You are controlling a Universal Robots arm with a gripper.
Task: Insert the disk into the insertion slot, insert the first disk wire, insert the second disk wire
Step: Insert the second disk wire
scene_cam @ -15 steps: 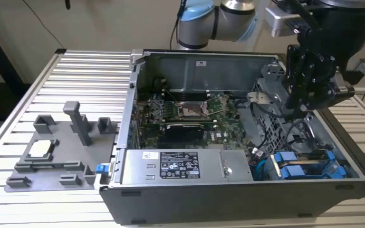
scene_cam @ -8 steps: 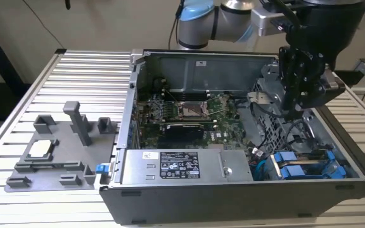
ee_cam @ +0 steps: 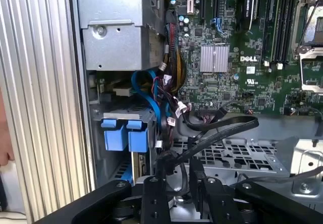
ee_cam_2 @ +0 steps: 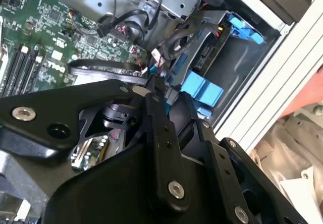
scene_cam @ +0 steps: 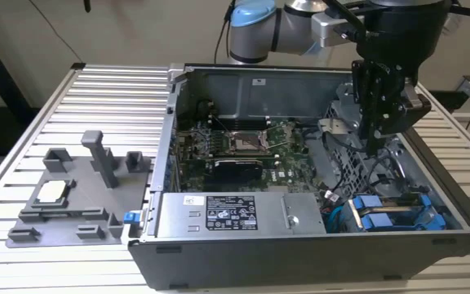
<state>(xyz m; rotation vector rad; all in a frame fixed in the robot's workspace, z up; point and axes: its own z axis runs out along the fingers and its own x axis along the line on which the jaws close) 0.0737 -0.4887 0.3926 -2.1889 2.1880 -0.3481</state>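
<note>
The disk (scene_cam: pixel 376 214) sat fully home in its slot at the corner of the computer case (scene_cam: pixel 300 260), so insertion appeared complete. The gripper (ee_cam: pixel 175 169) hung just beside it, jaws part open near a black wire (ee_cam: pixel 222 133), judged not yet connected

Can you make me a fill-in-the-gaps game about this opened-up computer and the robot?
1. The two drive carriers in the computer case have ____ fronts.
2. The motherboard is coloured ____.
3. The grey fixture lies on the slatted table at the exterior view's ____ of the case.
4. The gripper hangs over the case's ____ side in the exterior view.
Missing words: blue; green; left; right.
</note>
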